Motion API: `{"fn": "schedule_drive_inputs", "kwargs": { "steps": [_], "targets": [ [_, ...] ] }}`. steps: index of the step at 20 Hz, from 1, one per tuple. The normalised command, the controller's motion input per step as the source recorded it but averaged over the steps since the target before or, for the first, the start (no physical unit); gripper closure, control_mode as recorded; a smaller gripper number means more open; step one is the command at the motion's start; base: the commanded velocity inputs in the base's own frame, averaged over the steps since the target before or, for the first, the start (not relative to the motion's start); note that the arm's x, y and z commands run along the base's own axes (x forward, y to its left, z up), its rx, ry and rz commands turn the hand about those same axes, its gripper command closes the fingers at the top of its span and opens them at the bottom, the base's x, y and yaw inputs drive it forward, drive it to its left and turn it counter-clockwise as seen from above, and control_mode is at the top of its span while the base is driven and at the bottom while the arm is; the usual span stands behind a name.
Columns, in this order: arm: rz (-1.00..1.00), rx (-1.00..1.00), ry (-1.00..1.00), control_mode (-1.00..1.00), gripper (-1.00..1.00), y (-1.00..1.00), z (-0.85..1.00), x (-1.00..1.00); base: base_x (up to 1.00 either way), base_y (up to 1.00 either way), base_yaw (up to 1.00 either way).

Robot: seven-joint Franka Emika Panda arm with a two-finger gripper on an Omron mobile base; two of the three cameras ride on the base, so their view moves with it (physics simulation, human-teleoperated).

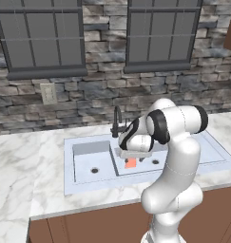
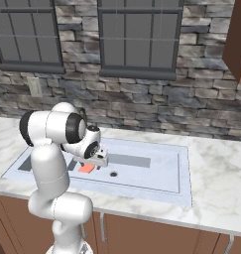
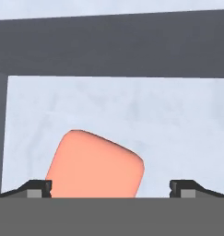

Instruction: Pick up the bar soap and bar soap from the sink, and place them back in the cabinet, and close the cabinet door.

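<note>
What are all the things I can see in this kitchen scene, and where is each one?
Bar soap: one, bright orange, on the floor of a sink basin.
Sink: one, pale grey-blue, two basins, set in the counter.
Faucet: one, thin black, behind the sink.
Counter: one, white marble.
Windows: two, grey, in the stone wall.
Wall outlet: one, pale, under the left window.
Gripper: one, dark tips, open, above the soap.

My gripper (image 2: 90, 163) hangs low over the sink (image 2: 156, 184), jaws hidden by my hand. Orange bar soap (image 2: 86, 168) lies flat on the basin floor just below it, drain (image 2: 113, 174) just right.
</note>
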Motion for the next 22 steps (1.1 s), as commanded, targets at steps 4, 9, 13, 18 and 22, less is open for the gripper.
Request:
{"fn": "schedule_drive_inputs", "kwargs": {
  "steps": [4, 9, 13, 18, 22],
  "targets": [
    [0.0, 0.0, 0.0, -1.0, -1.0, 0.0, -0.17, 0.0, 0.0, 0.0, 0.0],
    [0.0, 0.0, 0.0, -1.0, -1.0, 0.0, -0.17, 0.0, 0.0, 0.0, 0.0],
    [0.0, 0.0, 0.0, -1.0, -1.0, 0.0, -0.17, -0.01, 0.0, 0.0, 0.0],
    [0.0, 0.0, 0.03, -1.0, -1.0, 0.0, -0.16, -0.04, 0.0, 0.0, 0.0],
    [0.0, 0.0, 0.03, -1.0, -1.0, 0.0, -0.22, -0.01, 0.0, 0.0, 0.0]
  ]
}}
